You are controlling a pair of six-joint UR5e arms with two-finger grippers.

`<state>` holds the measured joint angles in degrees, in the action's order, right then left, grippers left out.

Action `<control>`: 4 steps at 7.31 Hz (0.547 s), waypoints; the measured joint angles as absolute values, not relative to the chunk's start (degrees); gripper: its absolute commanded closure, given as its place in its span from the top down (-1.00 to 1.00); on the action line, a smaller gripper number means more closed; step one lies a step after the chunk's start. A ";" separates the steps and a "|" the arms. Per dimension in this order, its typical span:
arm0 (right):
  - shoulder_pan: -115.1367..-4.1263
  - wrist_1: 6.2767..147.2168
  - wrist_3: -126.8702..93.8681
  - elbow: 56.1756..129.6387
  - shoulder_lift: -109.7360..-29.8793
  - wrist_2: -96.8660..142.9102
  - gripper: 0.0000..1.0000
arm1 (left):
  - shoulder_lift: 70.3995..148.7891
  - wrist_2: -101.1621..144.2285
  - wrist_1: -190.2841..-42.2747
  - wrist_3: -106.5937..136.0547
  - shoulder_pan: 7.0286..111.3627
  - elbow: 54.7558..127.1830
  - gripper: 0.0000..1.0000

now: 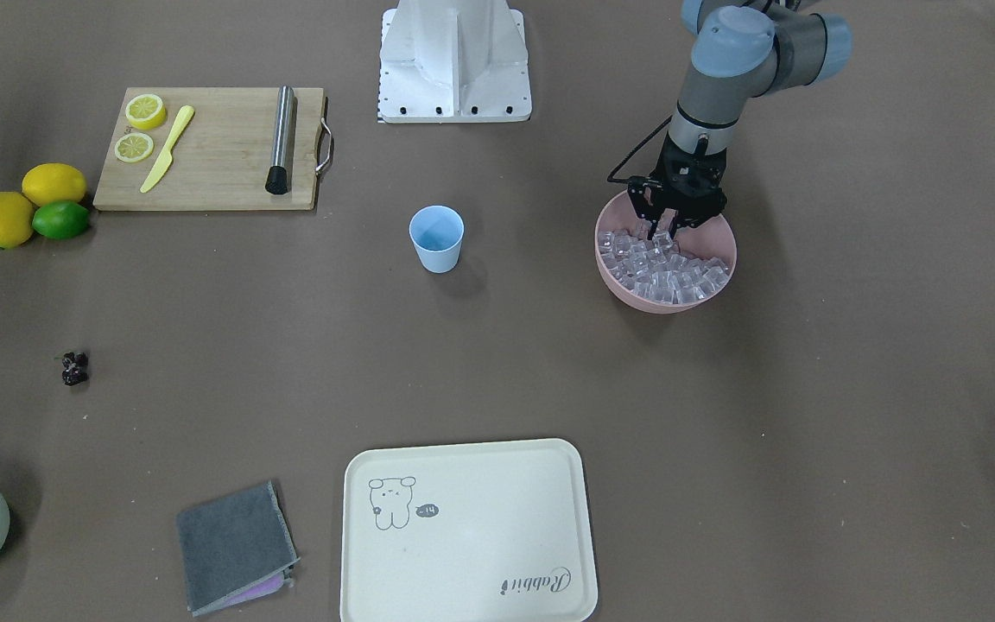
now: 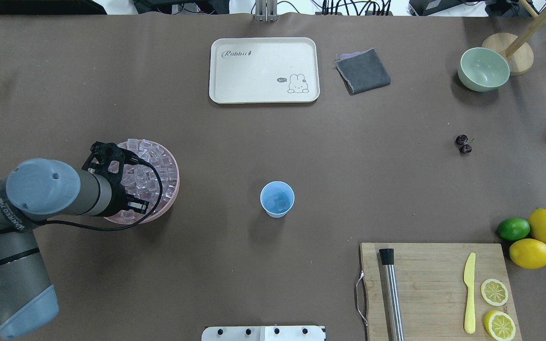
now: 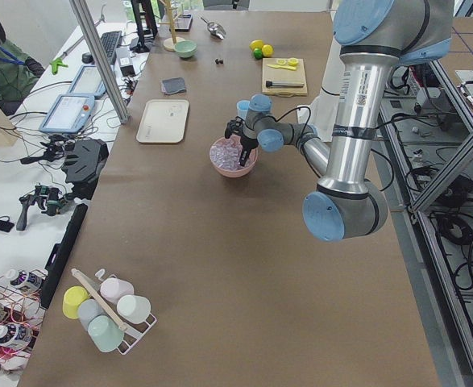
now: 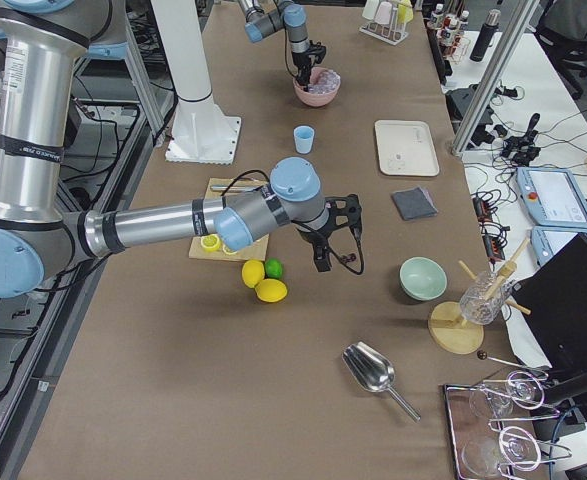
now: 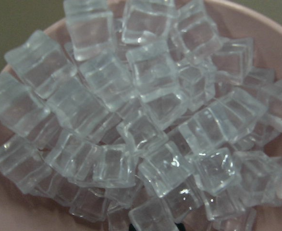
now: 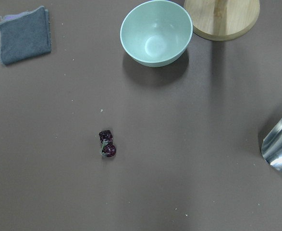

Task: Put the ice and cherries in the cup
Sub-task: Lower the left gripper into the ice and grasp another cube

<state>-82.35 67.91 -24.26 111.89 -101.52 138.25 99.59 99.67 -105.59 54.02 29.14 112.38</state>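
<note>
Exterior front-facing view: our left gripper (image 1: 668, 226) dips its fingertips into the ice (image 1: 670, 272) heaped in the pink bowl (image 1: 636, 301); we cannot tell whether it grips a cube. Our right gripper (image 4: 322, 260) hangs above the cherries (image 6: 107, 143), and we cannot tell its state either. The cup (image 2: 277, 199) stands well apart from both, with one cube inside.

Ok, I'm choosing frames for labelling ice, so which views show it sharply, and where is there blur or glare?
Left wrist view: the ice fills the frame, soft and slightly out of focus, with small glints. Front-facing view: crisper, though the left claw hides some cubes in the pink bowl. Overhead view: sharp, but the left arm covers part of the bowl.
</note>
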 measured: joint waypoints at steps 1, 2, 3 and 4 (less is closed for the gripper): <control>-82.35 67.93 -24.28 111.88 -101.49 138.23 1.00 | 99.23 99.80 -105.57 53.99 29.32 113.60 -1.00; -82.35 67.94 -24.32 111.89 -101.46 138.20 1.00 | 98.59 99.88 -105.56 53.97 29.42 114.95 -1.00; -82.36 67.94 -24.36 111.89 -101.44 138.17 1.00 | 98.04 99.93 -105.56 53.99 29.51 116.35 -1.00; -82.35 67.94 -24.38 111.89 -101.43 138.17 1.00 | 97.70 100.02 -105.56 54.16 29.57 117.65 -1.00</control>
